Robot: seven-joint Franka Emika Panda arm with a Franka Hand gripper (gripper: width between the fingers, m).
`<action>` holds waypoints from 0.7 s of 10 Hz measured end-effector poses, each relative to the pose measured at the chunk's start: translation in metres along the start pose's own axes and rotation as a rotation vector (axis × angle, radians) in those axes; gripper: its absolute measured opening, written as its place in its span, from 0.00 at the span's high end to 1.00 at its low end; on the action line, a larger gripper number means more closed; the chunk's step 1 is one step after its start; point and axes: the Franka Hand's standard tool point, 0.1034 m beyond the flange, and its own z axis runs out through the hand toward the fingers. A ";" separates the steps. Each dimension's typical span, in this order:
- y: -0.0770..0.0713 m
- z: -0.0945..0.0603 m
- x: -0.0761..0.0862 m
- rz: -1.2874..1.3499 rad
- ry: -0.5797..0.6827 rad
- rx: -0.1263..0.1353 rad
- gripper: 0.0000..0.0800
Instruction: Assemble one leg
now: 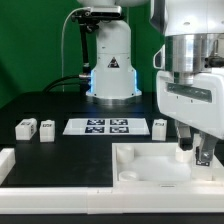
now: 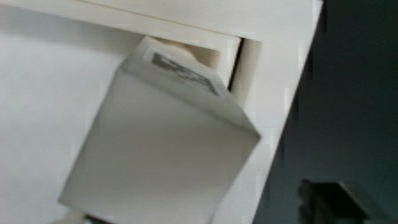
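In the wrist view a white leg [image 2: 169, 130] with a black-and-white tag on its far end fills the middle, tilted, its far end against the corner of the large white panel [image 2: 45, 90]. My gripper [image 2: 210, 212] stands round the leg's near end. The jaws are closed on the leg and hold it. In the exterior view my gripper [image 1: 196, 150] is low over the panel [image 1: 150, 172] at its near right corner and hides most of that leg. Three more legs stand on the table: two on the left [image 1: 22, 127] [image 1: 46, 128] and one on the right [image 1: 160, 127].
The marker board [image 1: 103, 126] lies between the loose legs, in front of the robot base [image 1: 110, 70]. A white block [image 1: 8, 160] stands at the exterior view's left front. The dark table [image 2: 347, 90] shows beside the panel.
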 end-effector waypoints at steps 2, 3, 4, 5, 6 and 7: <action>0.000 0.000 0.000 0.000 0.000 0.000 0.30; 0.000 0.000 0.000 -0.001 0.000 0.000 0.21; 0.000 0.000 -0.001 -0.001 0.000 0.000 0.19; 0.000 0.000 -0.001 -0.001 0.000 0.000 0.19; 0.000 0.000 -0.001 -0.001 -0.001 0.000 0.19; 0.000 0.000 -0.001 -0.001 -0.001 0.000 0.19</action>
